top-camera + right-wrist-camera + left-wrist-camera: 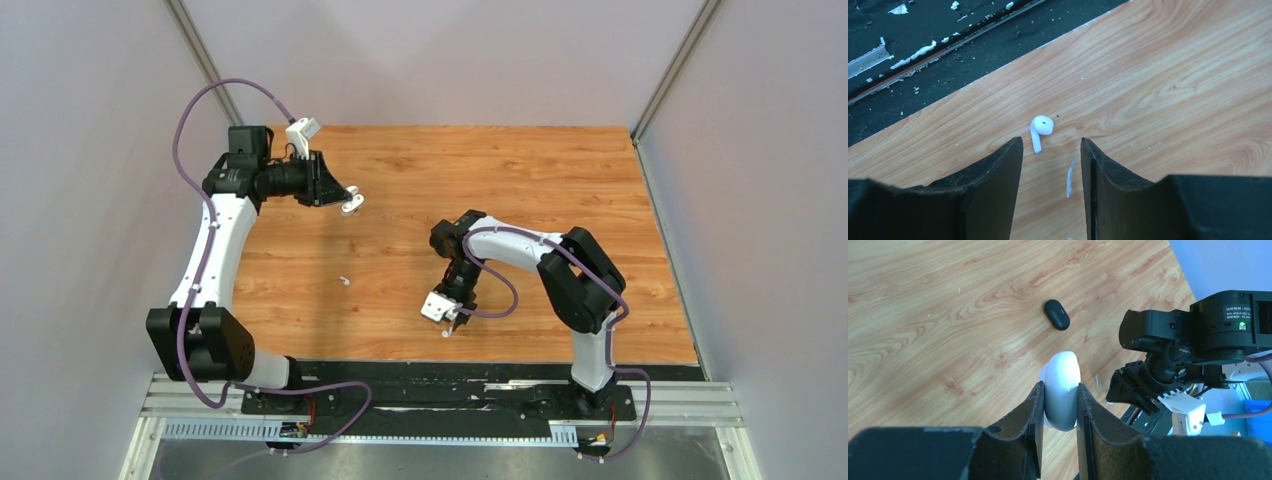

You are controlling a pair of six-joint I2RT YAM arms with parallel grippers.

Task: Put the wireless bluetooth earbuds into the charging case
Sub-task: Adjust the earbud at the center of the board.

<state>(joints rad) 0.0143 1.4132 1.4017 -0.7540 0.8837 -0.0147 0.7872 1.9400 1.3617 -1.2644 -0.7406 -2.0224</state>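
The left arm (214, 248) and the right arm (518, 246) show white link shells between black joint housings. A purple cable (245, 81) loops along each arm. One black housing on the right arm carries a white-lettered label (1237, 313) and a green lamp. The right pincer (1051, 146) has matte black fingers.

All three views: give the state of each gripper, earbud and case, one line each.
left gripper: shut on the charging case.
charging case: clamped; lid open or shut cannot be told.
right gripper: open, empty.
white earbud: loose on the table just ahead of the right gripper, untouched.
second white earbud: loose on the table, out of the case.
black oval piece: lying on the table, apart from both grippers.
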